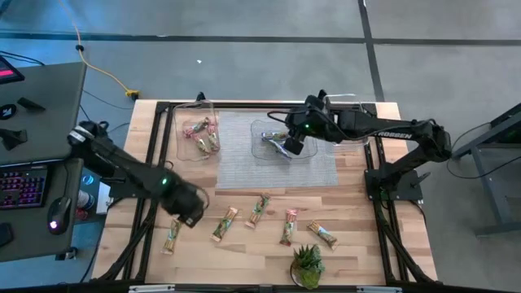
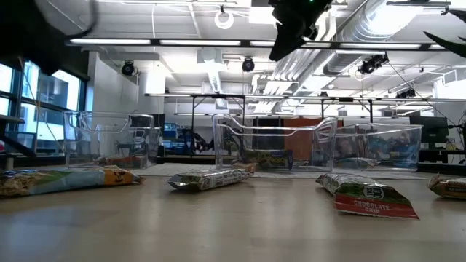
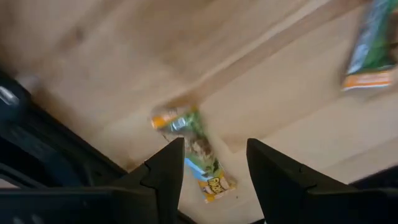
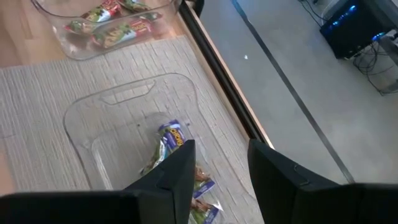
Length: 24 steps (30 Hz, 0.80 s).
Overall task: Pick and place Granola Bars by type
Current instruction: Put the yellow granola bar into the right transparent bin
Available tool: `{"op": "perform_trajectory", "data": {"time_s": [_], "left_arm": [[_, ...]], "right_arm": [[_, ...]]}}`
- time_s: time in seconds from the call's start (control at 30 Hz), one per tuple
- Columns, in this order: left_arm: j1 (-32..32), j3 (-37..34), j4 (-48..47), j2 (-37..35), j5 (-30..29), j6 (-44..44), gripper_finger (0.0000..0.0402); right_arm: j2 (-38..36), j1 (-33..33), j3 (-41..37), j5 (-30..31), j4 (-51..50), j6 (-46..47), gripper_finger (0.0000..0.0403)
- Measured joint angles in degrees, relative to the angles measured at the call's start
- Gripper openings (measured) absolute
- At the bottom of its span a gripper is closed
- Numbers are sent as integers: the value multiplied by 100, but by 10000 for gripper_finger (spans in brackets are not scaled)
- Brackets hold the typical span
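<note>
Several granola bars lie flat in a loose row on the wooden table near its front: one at the left (image 1: 173, 236), then others (image 1: 225, 223), (image 1: 258, 209), (image 1: 289, 226), (image 1: 323, 235). My left gripper (image 1: 193, 212) hovers open just right of the leftmost bar, which shows between its fingers (image 3: 194, 152). My right gripper (image 1: 293, 145) is open and empty above the middle clear bin (image 1: 262, 130), which holds purple-blue bars (image 4: 169, 138). The left clear bin (image 1: 181, 122) holds green-and-red bars (image 4: 106, 25).
A grey mat (image 1: 236, 171) lies under the middle bin. A third clear bin (image 2: 378, 149) stands at the far right. A small potted plant (image 1: 307, 264) stands at the front edge. A black frame (image 1: 155, 146) runs round the table. A desk with a keyboard (image 1: 24, 187) stands at the left.
</note>
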Motion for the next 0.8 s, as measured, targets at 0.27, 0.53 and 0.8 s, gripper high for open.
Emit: {"op": "perform_trajectory", "data": {"time_s": [0.27, 0.53, 0.8], "left_arm": [[-1320, -605, 1196, 70, -152, -1974, 168], [-1867, -739, 1398, 586, -175, -2601, 168], [-1861, -728, 1850, 1059, -414, -2513, 168]], "right_arm": [[0, 31, 0, -7, -3, 7, 130], [0, 32, 0, -9, 13, 4, 130], [0, 30, 0, -11, 13, 4, 130]]}}
